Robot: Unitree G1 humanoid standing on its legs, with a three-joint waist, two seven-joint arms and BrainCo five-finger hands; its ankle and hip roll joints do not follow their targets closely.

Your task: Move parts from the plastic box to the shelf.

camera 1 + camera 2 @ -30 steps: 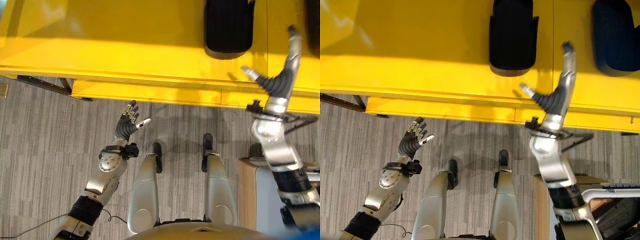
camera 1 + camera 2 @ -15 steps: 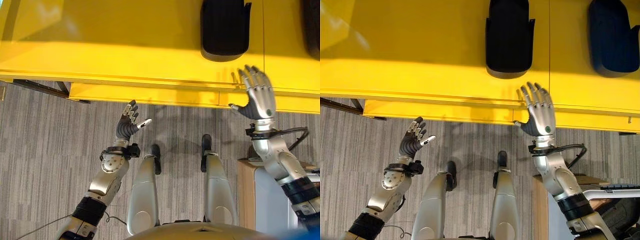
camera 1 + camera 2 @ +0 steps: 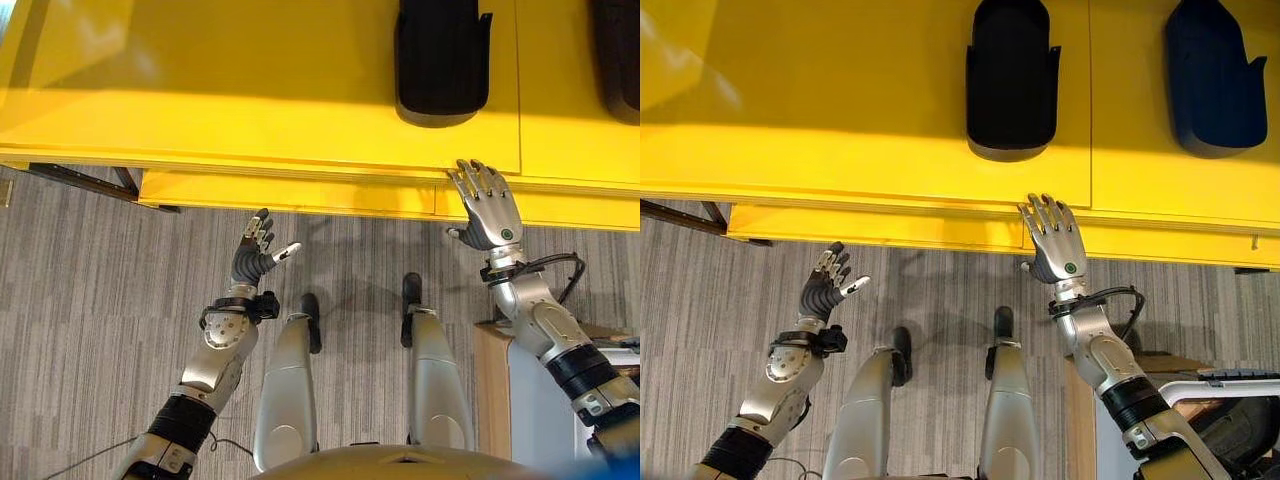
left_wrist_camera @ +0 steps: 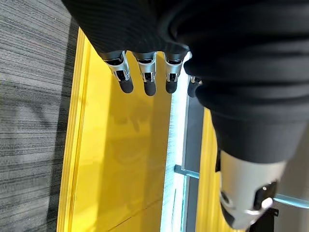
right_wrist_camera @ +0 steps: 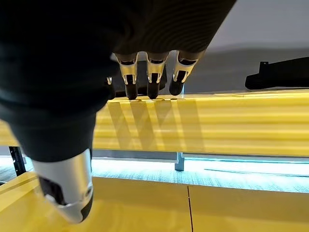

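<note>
Two black moulded parts lie on the yellow shelf (image 3: 200,90): one (image 3: 441,58) in the middle and another (image 3: 1214,78) further right. My right hand (image 3: 485,206) is open and holds nothing, its straight fingers at the shelf's front edge just below the middle part. In the right wrist view its fingers (image 5: 153,77) point over the yellow edge, with a black part (image 5: 282,75) beyond. My left hand (image 3: 256,256) hangs open over the carpet, short of the shelf, and holds nothing. Its fingers (image 4: 145,77) are straight in the left wrist view.
A lower yellow ledge (image 3: 290,190) juts out under the shelf's front edge. By my right side stands a wooden stand (image 3: 492,385) with a pale box rim (image 3: 1225,378) and something dark inside. Grey carpet (image 3: 80,300) covers the floor.
My right hand has drawn back from over the shelf beside the black part down to the front edge, turning flat. The left hand has barely moved. The camera shifted slightly.
</note>
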